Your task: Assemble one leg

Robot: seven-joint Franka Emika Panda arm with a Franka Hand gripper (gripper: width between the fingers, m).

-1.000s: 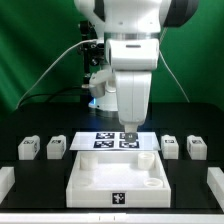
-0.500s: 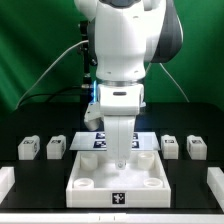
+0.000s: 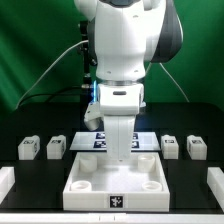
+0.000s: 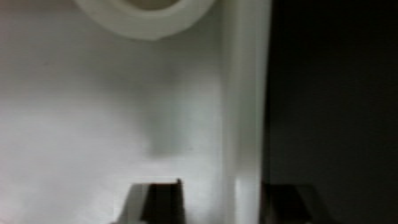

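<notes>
Black table (image 3: 30, 178), claw (image 3: 120, 158) still low over tray (image 3: 85, 190)

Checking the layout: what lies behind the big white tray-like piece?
The marker board lies flat behind the tray. The arm covers its middle, so what is there cannot be seen.

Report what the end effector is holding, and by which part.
Cannot be told. The end effector straddles a rim of the white tray piece, but a closed grip is not visible.
</notes>
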